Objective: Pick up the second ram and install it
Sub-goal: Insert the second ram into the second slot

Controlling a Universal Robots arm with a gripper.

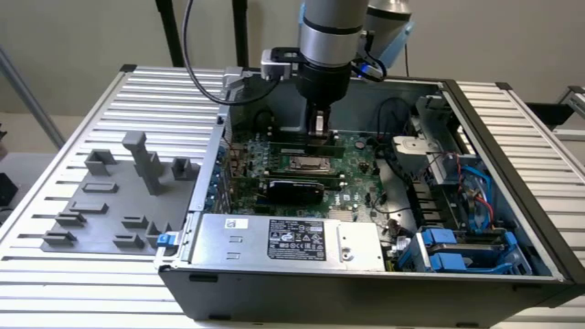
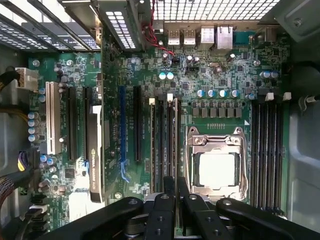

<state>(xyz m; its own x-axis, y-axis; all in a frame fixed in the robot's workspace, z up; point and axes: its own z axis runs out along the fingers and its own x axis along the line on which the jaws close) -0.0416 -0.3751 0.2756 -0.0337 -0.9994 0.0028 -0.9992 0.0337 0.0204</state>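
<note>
I have the end effector [image 1: 319, 134] lowered inside the open black computer case [image 1: 366, 288], hanging over the green motherboard [image 1: 352, 179] just behind the silver CPU socket [image 1: 306, 163] as the exterior view shows it. In the wrist view the black fingers [image 2: 162, 212] stand close together and pinch the top edge of the second ram [image 2: 171, 135], a long thin green circuit-board stick seen edge-on. The stick is held upright above the bank of memory slots beside the socket [image 2: 216, 162], still clear of its slot. Just beside it, on the side away from the socket, another thin memory stick [image 2: 157, 145] sits in a slot of the same bank. On the far side of the socket a second bank of dark memory slots [image 2: 267, 150] runs parallel to the first. A wide black rectangular card [image 1: 294, 186] lies across the board in front of the socket in the exterior view. Toward the exterior view's left, a grey plastic fixture plate with upright blocks [image 1: 119, 199] rests on the ribbed metal desk [image 1: 82, 274], well apart from the end effector. A silver power supply box with a label [image 1: 288, 240] fills the near part of the case.
</note>
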